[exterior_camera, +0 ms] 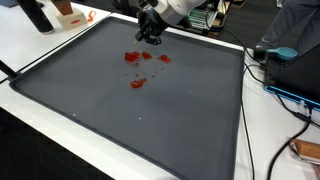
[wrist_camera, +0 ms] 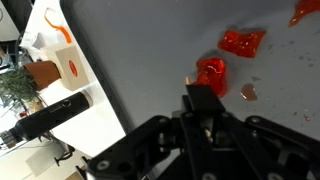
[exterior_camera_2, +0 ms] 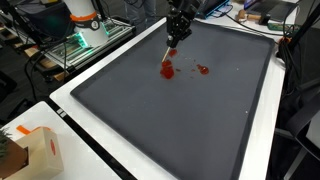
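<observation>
Several red, glossy pieces (exterior_camera: 137, 57) lie scattered on a large dark grey mat (exterior_camera: 120, 125). My gripper (exterior_camera: 150, 37) hangs just above the mat near its far edge, close to the nearest pieces (exterior_camera_2: 167, 69). In the wrist view the gripper (wrist_camera: 203, 96) has its black fingers closed on a thin pale stick, pointing at one red piece (wrist_camera: 211, 72) right in front of the tips. Another red piece (wrist_camera: 242, 41) lies beyond it, and a small wet red smear (wrist_camera: 248, 92) beside it. A thin pale line runs below the fingers in an exterior view; it is the stick.
The mat (exterior_camera_2: 180, 125) covers most of a white table. A pale beige cardboard box (exterior_camera_2: 40, 150) stands off the mat, seen again in the wrist view (wrist_camera: 68, 62) next to a black cylinder (wrist_camera: 50, 115). Cables and a blue device (exterior_camera: 285, 55) crowd one side.
</observation>
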